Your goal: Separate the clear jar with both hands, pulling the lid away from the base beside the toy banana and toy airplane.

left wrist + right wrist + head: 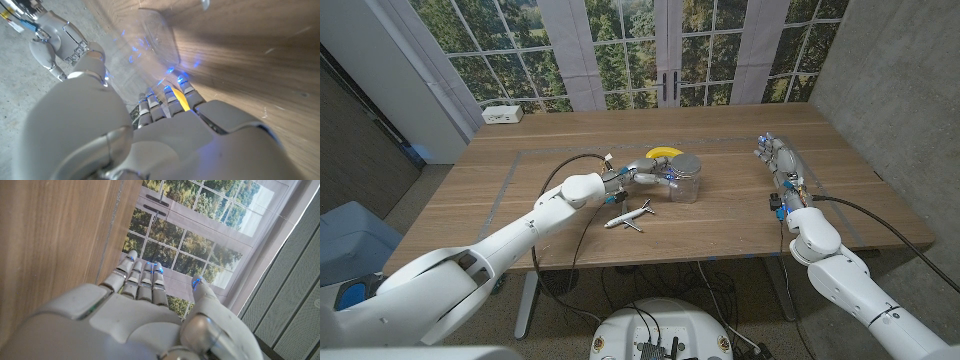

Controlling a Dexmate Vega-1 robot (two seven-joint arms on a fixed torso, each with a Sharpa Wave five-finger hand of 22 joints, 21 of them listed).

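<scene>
No legible text or labels.

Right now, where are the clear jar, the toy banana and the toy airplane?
clear jar (685, 182), head view, its see-through side wall.
toy banana (663, 152), head view, yellow curve behind the jar.
toy airplane (629, 215), head view, its white fuselage.

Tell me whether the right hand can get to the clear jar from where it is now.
Probably yes: the right hand stands open, with bare table between it and the clear jar; the left hand occupies only the jar's other side.
</scene>
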